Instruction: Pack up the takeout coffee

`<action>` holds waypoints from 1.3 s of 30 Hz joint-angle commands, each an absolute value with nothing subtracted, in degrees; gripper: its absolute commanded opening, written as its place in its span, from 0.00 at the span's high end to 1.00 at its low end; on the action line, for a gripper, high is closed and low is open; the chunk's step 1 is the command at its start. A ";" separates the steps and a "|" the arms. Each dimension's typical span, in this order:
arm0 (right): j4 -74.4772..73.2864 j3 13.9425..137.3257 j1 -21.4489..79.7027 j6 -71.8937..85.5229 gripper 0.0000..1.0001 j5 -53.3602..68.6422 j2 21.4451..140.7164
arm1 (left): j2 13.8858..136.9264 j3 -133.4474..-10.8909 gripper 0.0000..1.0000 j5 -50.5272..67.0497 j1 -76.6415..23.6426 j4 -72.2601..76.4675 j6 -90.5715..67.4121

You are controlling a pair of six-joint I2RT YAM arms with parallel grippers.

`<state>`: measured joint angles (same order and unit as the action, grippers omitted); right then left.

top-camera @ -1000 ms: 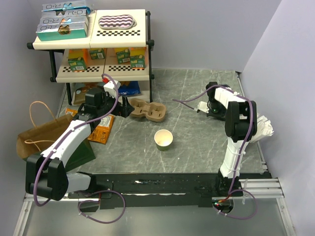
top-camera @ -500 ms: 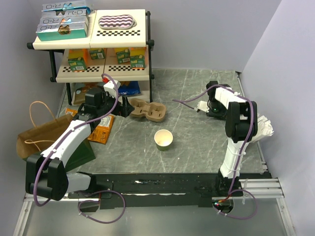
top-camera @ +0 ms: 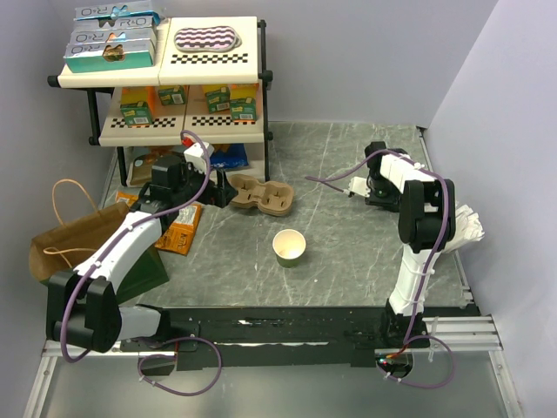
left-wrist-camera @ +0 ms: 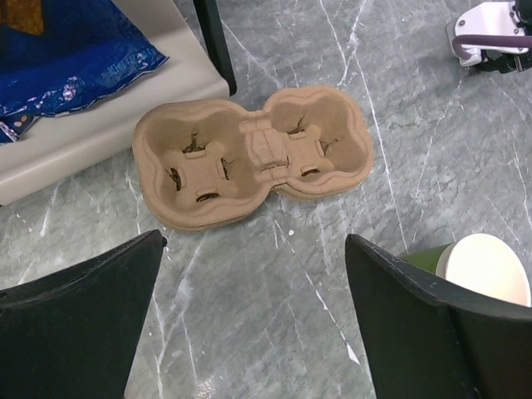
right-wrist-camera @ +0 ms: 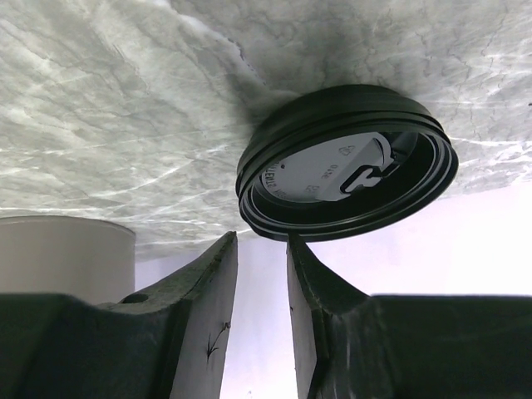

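Grey marble table (top-camera: 348,261); the green cup (top-camera: 289,247) stands lidless at centre frame; left gripper (left-wrist-camera: 253,249) gapes facing the pulp carrier (left-wrist-camera: 249,154); right gripper (right-wrist-camera: 259,245) barely parted — black lid (right-wrist-camera: 349,162) just beyond, so its rim may get shoved, not straddled.

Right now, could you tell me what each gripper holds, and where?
Nothing. The left gripper is open and empty; the right gripper stands parted at the black lid's rim.
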<state>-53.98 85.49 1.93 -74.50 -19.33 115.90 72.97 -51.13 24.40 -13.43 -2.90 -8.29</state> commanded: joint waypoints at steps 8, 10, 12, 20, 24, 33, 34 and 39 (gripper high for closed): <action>-56.51 87.63 1.41 -77.17 0.63 -21.88 116.72 | 72.86 -51.86 0.03 25.40 -13.54 -0.53 -9.32; -56.86 87.63 1.41 -77.78 0.63 -21.80 116.72 | 73.04 -51.68 0.03 25.31 -13.53 -0.44 -9.32; -58.70 87.89 1.41 -78.31 0.63 -21.27 116.89 | 73.04 -51.68 0.03 25.40 -13.45 -0.35 -9.40; -61.00 89.47 1.50 -77.61 0.64 -22.67 119.18 | 73.04 -51.50 0.03 25.14 -13.45 -0.44 -9.40; -60.82 89.56 1.58 -77.78 0.64 -23.64 119.79 | 72.95 -51.24 0.03 25.14 -13.45 -0.35 -9.41; -57.84 88.86 1.50 -77.96 0.69 -24.70 120.06 | 73.30 -51.06 0.03 25.14 -13.45 -0.44 -9.67; -57.40 88.51 1.58 -78.05 0.70 -24.78 120.06 | 73.39 -51.06 0.03 25.14 -13.45 -0.44 -9.67; -56.34 87.72 1.76 -78.49 0.70 -25.05 120.15 | 73.74 -51.24 0.03 25.14 -13.53 -0.44 -9.67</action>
<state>-56.58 87.48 1.93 -76.58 -23.14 119.28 73.36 -51.11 24.38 -13.43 -2.70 -8.82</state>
